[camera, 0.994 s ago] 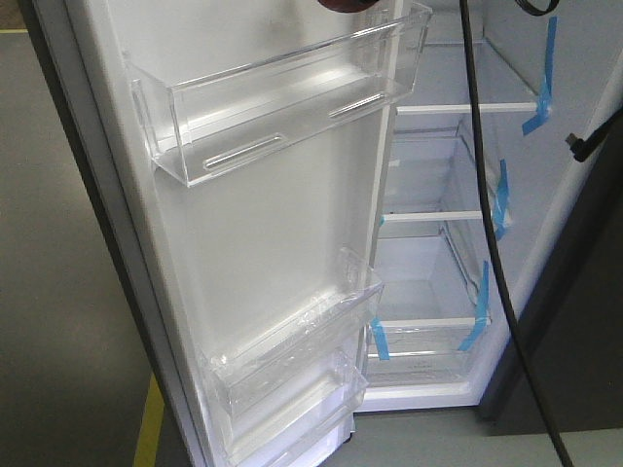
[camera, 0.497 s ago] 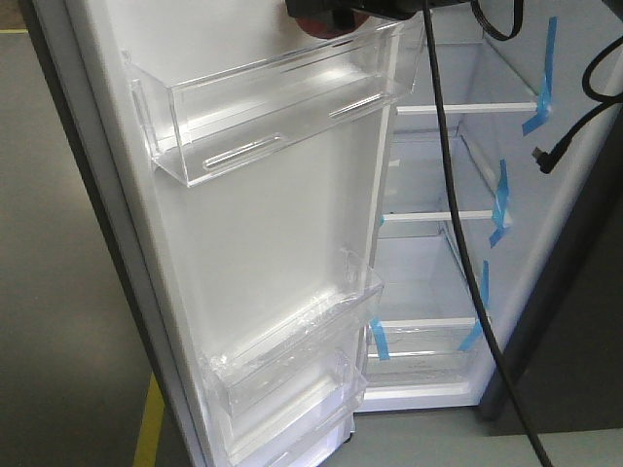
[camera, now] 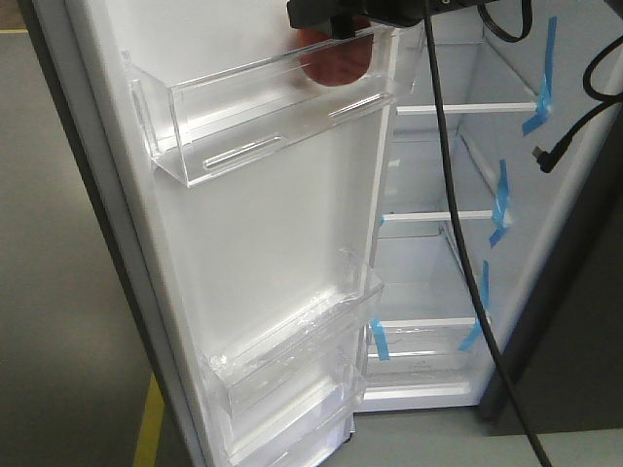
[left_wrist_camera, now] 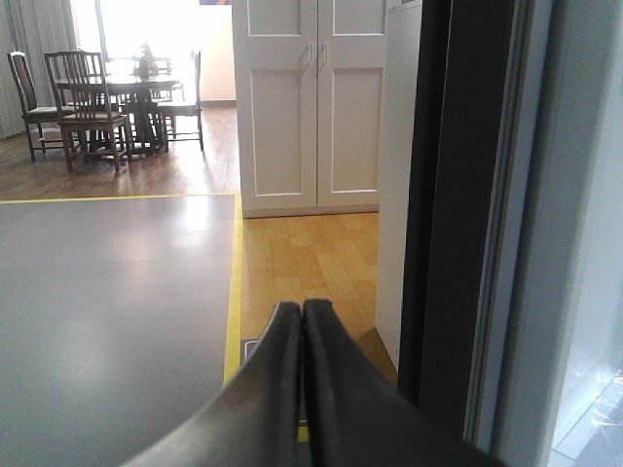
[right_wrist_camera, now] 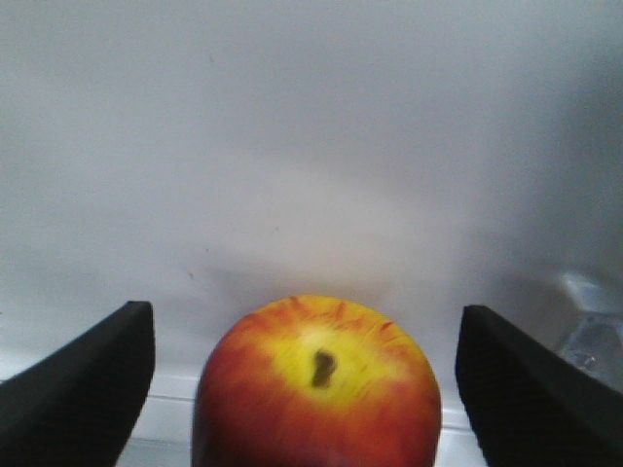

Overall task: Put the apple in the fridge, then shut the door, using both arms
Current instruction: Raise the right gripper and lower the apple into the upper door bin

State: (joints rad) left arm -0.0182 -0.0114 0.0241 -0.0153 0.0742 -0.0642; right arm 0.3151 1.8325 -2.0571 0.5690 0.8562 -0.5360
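Observation:
The red apple (camera: pixel 334 62) shows through the clear top bin (camera: pixel 243 122) on the open door (camera: pixel 273 233) of the fridge (camera: pixel 438 282). Just above it is my right gripper (camera: pixel 336 17), a black block at the frame's top. In the right wrist view the apple (right_wrist_camera: pixel 316 389), yellow patch up, lies between the fingers of the right gripper (right_wrist_camera: pixel 304 326); they stand wide apart and touch nothing. My left gripper (left_wrist_camera: pixel 302 309) is shut and empty. It points past the door's dark outer edge (left_wrist_camera: pixel 458 195) toward the white cabinet.
Two more clear bins (camera: pixel 292 360) sit low on the door. Black cables (camera: pixel 458 214) hang in front of the fridge's glass shelves (camera: pixel 433 216) and blue tape (camera: pixel 500 199). A yellow floor line (left_wrist_camera: pixel 234 282), a white cabinet (left_wrist_camera: pixel 311 107) and chairs (left_wrist_camera: pixel 88 107) lie beyond.
The right gripper came down into view with the apple, then opened. The apple has dropped from between the fingers into the top door bin.

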